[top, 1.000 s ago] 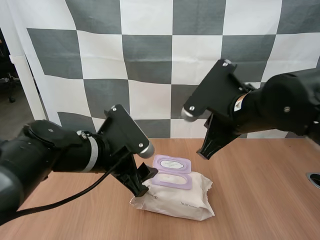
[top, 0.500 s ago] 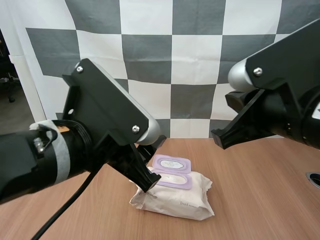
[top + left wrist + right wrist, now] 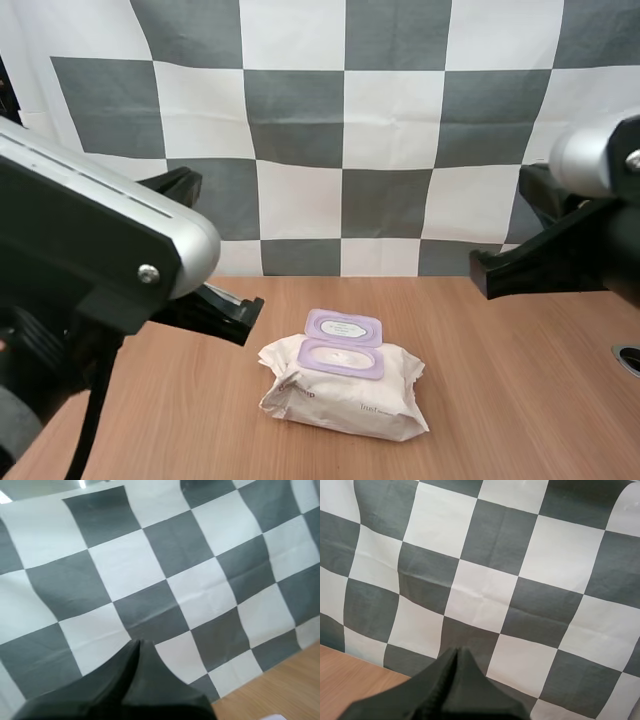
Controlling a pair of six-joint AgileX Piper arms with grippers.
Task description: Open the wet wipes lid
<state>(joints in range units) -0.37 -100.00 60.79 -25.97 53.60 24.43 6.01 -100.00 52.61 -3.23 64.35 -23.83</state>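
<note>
On the table, the wet wipes pack, purple lid open, between left arm and right arm.

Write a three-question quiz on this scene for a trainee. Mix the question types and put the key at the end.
1. True or false: the pack lies on the table with its lid flipped open.
2. The left fingers are: A open; B shut on the pack; C shut on nothing.
3. Fill in: the lid's colour is ____.

Key: 1 true; 2 C; 3 purple.
</note>
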